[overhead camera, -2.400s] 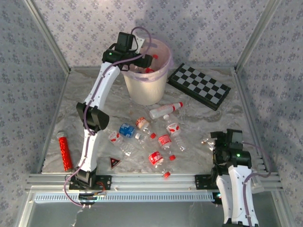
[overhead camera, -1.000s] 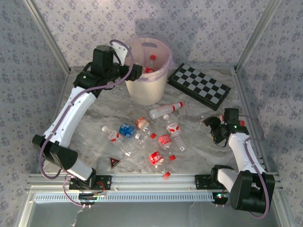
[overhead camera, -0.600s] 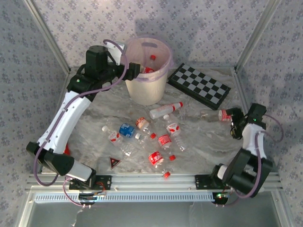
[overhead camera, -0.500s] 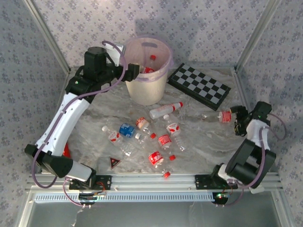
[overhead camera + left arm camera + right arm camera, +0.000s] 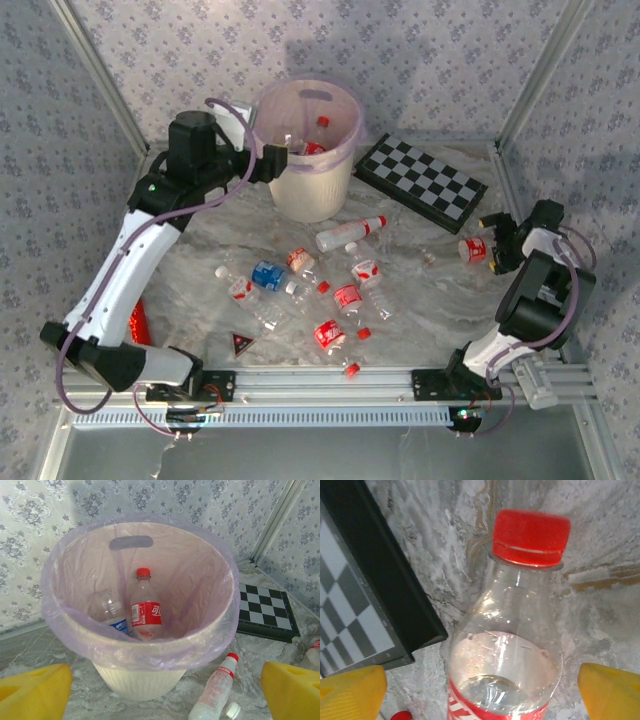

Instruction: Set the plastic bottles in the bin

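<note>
The bin [image 5: 308, 190] stands at the back, cream with a pinkish bag over its rim. In the left wrist view the bin [image 5: 140, 680] holds a red-labelled bottle [image 5: 146, 612] and a blue-labelled bottle [image 5: 111, 612]. My left gripper [image 5: 272, 160] hovers open just left of the rim, its yellow fingers [image 5: 35, 690] empty. Several plastic bottles [image 5: 347, 297] lie mid-table. At the right edge my right gripper [image 5: 492, 243] is open around a red-capped bottle [image 5: 472, 248]. That bottle [image 5: 510, 645] lies between the fingertips [image 5: 607, 690] with a gap on each side.
A black-and-white checkerboard [image 5: 422, 180] lies right of the bin, close to the right gripper's bottle. A dark triangular piece [image 5: 241, 344] and a bottle's red cap [image 5: 352, 370] sit near the front rail. A white bottle [image 5: 216, 690] lies at the bin's foot.
The right arm swung out toward the right edge and its jaws stayed open. The left gripper drew back left from over the bin.
</note>
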Robot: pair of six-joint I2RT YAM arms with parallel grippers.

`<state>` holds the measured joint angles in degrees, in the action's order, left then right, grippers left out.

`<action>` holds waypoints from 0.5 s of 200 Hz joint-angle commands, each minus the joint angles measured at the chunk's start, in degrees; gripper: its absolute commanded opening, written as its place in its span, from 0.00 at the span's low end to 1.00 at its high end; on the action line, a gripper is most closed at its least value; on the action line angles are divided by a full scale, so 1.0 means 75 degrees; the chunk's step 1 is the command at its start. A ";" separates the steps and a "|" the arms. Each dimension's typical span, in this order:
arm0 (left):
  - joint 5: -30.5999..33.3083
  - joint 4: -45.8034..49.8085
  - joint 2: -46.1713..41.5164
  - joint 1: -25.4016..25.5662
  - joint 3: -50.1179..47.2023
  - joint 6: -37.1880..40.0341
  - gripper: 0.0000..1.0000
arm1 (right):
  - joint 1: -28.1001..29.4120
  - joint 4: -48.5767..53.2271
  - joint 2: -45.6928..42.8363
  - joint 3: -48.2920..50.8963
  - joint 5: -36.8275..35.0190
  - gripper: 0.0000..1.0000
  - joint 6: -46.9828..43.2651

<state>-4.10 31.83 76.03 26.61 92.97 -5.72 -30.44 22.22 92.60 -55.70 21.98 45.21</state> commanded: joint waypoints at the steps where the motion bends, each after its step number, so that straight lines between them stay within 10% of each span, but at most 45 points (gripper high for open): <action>1: 0.0159 -0.0001 -0.0655 -0.0050 -0.0173 -0.0170 0.96 | 0.0014 -0.0191 0.0347 0.0015 -0.0199 0.99 -0.0169; 100: -0.0064 0.0223 -0.1637 -0.0010 -0.0948 -0.0924 0.96 | 0.0186 0.0246 0.0141 -0.0373 -0.0460 0.58 -0.0997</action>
<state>-3.57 33.39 65.56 26.61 86.96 -9.93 -28.99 21.52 98.52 -57.58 20.14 41.06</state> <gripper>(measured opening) 0.961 0.628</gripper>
